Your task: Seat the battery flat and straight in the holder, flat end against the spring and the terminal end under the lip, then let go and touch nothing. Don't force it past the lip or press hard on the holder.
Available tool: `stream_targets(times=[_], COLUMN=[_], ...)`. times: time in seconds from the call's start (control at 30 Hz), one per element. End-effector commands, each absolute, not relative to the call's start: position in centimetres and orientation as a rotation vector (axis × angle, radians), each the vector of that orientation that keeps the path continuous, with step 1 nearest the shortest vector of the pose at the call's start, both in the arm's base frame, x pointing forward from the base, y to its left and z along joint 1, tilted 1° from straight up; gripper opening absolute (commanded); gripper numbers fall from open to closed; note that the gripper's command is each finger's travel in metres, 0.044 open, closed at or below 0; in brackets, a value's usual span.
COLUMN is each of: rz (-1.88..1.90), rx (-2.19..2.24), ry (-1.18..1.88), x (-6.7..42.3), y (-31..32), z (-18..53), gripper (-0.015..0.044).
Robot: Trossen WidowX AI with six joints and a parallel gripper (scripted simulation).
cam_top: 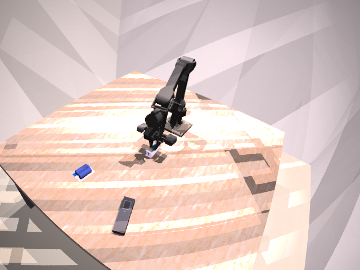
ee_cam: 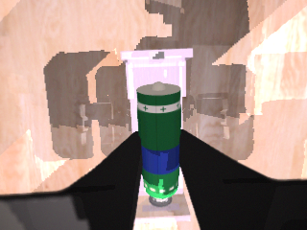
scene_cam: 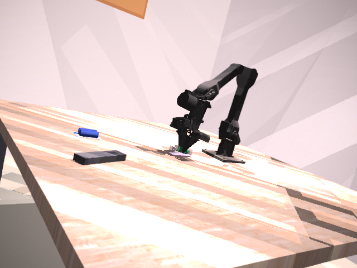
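My gripper [ee_cam: 158,137] [cam_top: 153,144] [scene_cam: 184,147] is shut on the battery [ee_cam: 158,134] [scene_cam: 182,149], a green cylinder with a blue band and white plus and minus marks. In the wrist view the battery lies lengthwise over the pale white holder [ee_cam: 157,64] [cam_top: 151,153] [scene_cam: 179,154], in line with it. Its terminal end with the small nub points toward the holder's far lip. Its flat end sits at the near end, over the grey spring [ee_cam: 159,201]. The black fingers grip the battery at its blue middle, down at the holder on the wooden table [cam_top: 185,185] [scene_cam: 184,196].
A blue battery pack on a white card [cam_top: 83,171] [scene_cam: 88,132] lies to the left. A dark remote-like block [cam_top: 124,215] [scene_cam: 99,157] lies nearer the table's front edge. The arm's base plate [cam_top: 180,127] [scene_cam: 223,157] stands right behind the holder.
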State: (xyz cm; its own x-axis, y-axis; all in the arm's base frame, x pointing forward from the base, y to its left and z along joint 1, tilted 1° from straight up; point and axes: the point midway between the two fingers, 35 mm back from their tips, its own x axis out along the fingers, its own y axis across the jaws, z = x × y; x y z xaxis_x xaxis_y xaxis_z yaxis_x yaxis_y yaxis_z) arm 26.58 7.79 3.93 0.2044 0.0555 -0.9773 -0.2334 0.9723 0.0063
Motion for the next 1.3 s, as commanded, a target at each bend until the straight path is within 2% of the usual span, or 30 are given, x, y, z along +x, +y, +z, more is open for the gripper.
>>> stream_targets(times=[0.0, 1.27], rz=[0.207, 0.186], rx=[-0.159, -0.182], ry=[1.388, 1.565], x=[26.41, 27.35], y=[7.81, 8.04], z=[3.75, 3.43], gripper=[0.0075, 0.0075])
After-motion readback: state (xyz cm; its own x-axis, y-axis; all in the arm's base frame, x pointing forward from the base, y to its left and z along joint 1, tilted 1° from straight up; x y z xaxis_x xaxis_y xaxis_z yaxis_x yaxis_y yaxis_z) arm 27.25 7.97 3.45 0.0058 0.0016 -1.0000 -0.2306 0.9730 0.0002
